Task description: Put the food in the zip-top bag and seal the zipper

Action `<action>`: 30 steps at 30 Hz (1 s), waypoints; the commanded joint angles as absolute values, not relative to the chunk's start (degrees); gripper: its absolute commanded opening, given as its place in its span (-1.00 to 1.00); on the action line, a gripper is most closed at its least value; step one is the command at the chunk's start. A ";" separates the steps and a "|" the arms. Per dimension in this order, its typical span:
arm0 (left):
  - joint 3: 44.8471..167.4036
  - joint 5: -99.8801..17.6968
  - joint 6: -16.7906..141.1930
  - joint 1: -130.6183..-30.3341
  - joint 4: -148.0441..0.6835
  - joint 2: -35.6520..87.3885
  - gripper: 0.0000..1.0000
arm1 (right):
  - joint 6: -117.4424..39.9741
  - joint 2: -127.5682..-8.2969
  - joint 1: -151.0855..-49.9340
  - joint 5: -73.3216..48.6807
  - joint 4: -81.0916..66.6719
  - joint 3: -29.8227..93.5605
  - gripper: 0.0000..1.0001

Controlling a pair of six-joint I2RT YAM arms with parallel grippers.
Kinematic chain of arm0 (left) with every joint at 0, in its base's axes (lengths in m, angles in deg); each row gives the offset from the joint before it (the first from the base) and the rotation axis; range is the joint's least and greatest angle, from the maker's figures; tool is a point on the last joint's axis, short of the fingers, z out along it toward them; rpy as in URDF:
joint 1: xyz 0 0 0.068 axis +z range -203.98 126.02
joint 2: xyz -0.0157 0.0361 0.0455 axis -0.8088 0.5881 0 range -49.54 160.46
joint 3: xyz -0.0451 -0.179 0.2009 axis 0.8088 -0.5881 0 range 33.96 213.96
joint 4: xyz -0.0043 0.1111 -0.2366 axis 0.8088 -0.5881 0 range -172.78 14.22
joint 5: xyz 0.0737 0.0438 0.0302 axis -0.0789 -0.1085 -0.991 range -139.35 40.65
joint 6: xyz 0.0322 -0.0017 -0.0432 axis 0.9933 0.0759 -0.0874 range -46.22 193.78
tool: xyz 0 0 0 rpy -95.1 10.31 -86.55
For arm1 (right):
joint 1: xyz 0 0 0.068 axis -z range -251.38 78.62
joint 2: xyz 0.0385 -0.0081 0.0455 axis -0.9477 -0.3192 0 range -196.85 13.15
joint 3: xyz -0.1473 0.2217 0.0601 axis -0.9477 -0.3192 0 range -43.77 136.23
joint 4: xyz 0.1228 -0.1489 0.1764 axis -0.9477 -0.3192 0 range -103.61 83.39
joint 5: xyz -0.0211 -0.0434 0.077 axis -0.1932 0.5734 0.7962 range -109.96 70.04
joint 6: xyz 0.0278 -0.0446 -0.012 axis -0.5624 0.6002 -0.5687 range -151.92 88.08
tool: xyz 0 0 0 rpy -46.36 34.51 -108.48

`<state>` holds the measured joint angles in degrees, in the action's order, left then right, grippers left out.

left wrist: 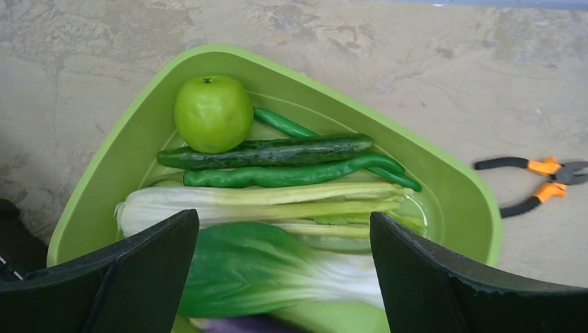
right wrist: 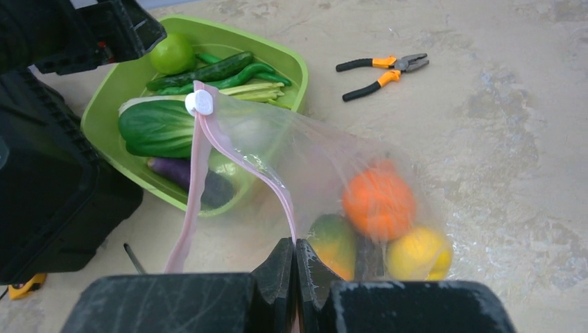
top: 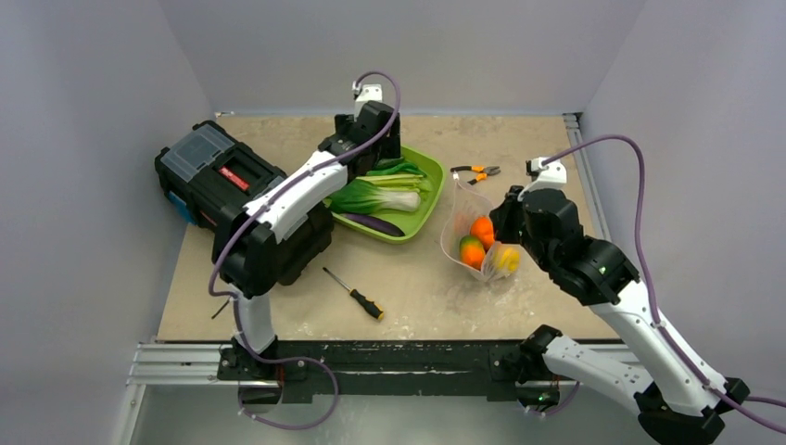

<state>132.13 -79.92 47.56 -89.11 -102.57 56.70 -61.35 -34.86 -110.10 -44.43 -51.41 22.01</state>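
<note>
Right hand (right wrist: 295, 255): fingers pressed together, pinching the zipper (right wrist: 239, 161) strip of the zip-top bag (top: 463, 218). The bag is held up off the tabletop (top: 417, 297), toward its right edge. Mouth open, white slider (right wrist: 202, 103) at one end of the strip. In the bag: orange (right wrist: 378, 201), lemon (right wrist: 418, 253), green-orange fruit (right wrist: 331, 239).

Left hand (left wrist: 284, 225): fingers spread wide, over the lime-green tray (left wrist: 444, 180) near mid far edge. In the tray: green round fruit (left wrist: 213, 113), green pods (left wrist: 277, 151), bok choy (left wrist: 263, 270), eggplant (right wrist: 177, 170).

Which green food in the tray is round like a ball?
The green fruit in the tray's corner; the pods and bok choy are long.
</note>
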 commanded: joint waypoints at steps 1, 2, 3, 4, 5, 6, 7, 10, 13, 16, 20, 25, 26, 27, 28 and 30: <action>138.67 -82.53 50.29 -87.03 -103.43 62.59 0.87 | -60.45 -35.72 -110.36 -44.54 -53.33 24.43 -1.00; 140.06 -82.81 50.76 -86.76 -103.69 64.10 0.87 | -60.28 -36.05 -110.37 -44.63 -53.44 24.44 -1.00; 141.44 -82.97 51.36 -86.45 -104.11 65.81 0.87 | -60.10 -36.38 -110.40 -44.69 -53.46 24.44 -1.00; 143.08 -83.38 52.07 -86.15 -104.74 67.29 0.87 | -59.97 -36.87 -110.36 -44.78 -53.46 24.44 -1.00; 144.69 -83.96 52.74 -85.88 -105.41 69.04 0.89 | -59.94 -37.42 -110.38 -44.83 -53.42 24.50 -1.00; 146.63 -84.57 53.64 -85.47 -106.47 70.82 0.90 | -59.87 -37.99 -110.36 -44.76 -53.31 24.71 -1.00; 148.61 -85.04 55.14 -85.12 -107.52 73.13 0.90 | -59.80 -38.74 -110.39 -44.52 -53.21 24.97 -1.00; 154.24 -86.12 58.88 -83.86 -110.51 77.64 0.94 | -59.48 -40.67 -110.40 -43.87 -52.98 25.84 -1.00; 157.10 -85.30 60.96 -82.41 -111.83 80.76 0.95 | -59.05 -42.49 -110.38 -43.75 -53.04 26.19 -1.00; 157.90 -83.62 61.19 -80.80 -111.80 82.41 0.95 | -58.73 -43.67 -110.38 -43.72 -52.98 26.15 -1.00; 158.50 -79.86 59.68 -79.14 -111.88 83.95 0.94 | -58.73 -45.20 -110.32 -43.55 -53.02 26.44 -1.00; 162.64 -76.92 60.73 -78.50 -114.09 87.76 0.93 | -58.64 -46.08 -110.31 -43.90 -53.15 26.63 -1.00; 164.64 -76.83 60.77 -78.36 -115.20 89.18 0.93 | -58.64 -46.23 -110.26 -44.01 -53.18 26.71 -1.00; 166.42 -76.52 60.59 -78.07 -116.81 89.82 0.92 | -58.62 -46.42 -110.27 -44.11 -53.24 26.77 -1.00; 167.76 -76.39 60.29 -77.82 -117.91 90.83 0.92 | -58.56 -46.76 -110.27 -44.13 -53.28 26.84 -1.00; 169.19 -75.61 59.34 -77.06 -119.34 91.59 0.91 | -58.47 -47.25 -110.23 -44.13 -53.37 26.81 -1.00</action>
